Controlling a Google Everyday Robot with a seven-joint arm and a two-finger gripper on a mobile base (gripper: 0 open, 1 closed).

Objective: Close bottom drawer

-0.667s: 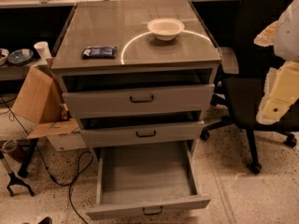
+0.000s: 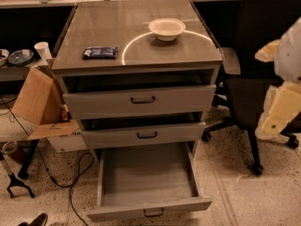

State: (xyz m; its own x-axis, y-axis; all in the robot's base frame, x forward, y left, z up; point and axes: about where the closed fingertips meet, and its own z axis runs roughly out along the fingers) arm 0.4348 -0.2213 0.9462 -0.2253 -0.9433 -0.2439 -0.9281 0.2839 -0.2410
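Note:
The bottom drawer [image 2: 148, 173] of the grey cabinet is pulled far out, showing its plain grey interior. Its flat front [image 2: 149, 209] with a small black bar handle [image 2: 153, 213] sits at the lower edge of the camera view. The two drawers above, the middle drawer [image 2: 143, 135] and the top drawer [image 2: 140, 100], stand slightly open. My gripper [image 2: 280, 109] is at the right edge, a pale yellowish and white shape held up beside the cabinet, well above and to the right of the bottom drawer.
A white bowl [image 2: 167, 28] and a dark blue packet [image 2: 99, 52] lie on the cabinet top [image 2: 136, 46]. A black office chair [image 2: 254, 79] stands right of the cabinet. A cardboard box [image 2: 40, 102], cables and a white cup [image 2: 43, 51] are at the left.
My gripper sits a little lower at the right edge. The drawers have not moved.

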